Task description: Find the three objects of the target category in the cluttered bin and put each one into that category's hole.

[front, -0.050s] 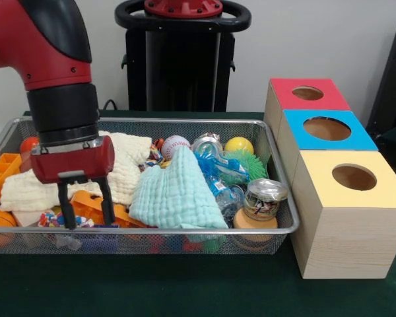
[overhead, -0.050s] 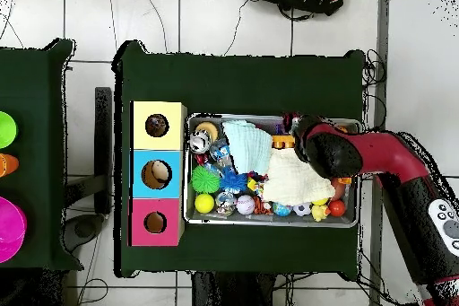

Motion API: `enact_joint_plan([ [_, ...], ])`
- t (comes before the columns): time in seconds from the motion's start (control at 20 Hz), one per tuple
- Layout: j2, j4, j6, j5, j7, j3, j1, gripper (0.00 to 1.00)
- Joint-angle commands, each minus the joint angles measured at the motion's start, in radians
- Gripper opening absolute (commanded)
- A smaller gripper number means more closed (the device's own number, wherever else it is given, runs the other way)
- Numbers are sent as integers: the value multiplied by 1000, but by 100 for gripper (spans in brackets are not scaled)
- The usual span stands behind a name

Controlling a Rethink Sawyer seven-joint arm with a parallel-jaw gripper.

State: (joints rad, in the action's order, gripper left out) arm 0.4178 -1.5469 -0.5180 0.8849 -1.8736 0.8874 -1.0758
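Gripper hangs low over the left end of the wire mesh bin in front view, fingers spread apart w/ nothing between them, tips still above an orange plastic piece & small colourful bits at the bin's front edge. Just behind it lies a cream cloth; a mint-green cloth sits heaped mid-bin. Right part of the bin holds a baseball, yellow ball, green spiky ball, crinkled blue plastic wrap & a glass jar w/ silver lid standing on an orange base near the front right corner. An orange tray leans at the far left end. Beside the bin on the right, touching or nearly so, stand 3 wooden boxes in a row, each w/ a round hole on top: red box farthest, blue box between, yellow box nearest. Can't tell which category is the target; all items are in the bin. Overhead view: arm covers the bin end away from the boxes
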Motion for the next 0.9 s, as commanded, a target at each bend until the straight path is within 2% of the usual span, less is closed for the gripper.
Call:
enact_joint_plan([
  [0.05,97,-33,-185,-58,358,37,-15,100],
  [0.25,90,-35,-160,-46,358,27,-12,100],
  [0.55,34,-10,-113,3,347,8,43,100],
  [0.75,-24,19,-74,37,369,2,51,100],
  [0.9,-30,12,-42,60,345,-6,56,100],
])
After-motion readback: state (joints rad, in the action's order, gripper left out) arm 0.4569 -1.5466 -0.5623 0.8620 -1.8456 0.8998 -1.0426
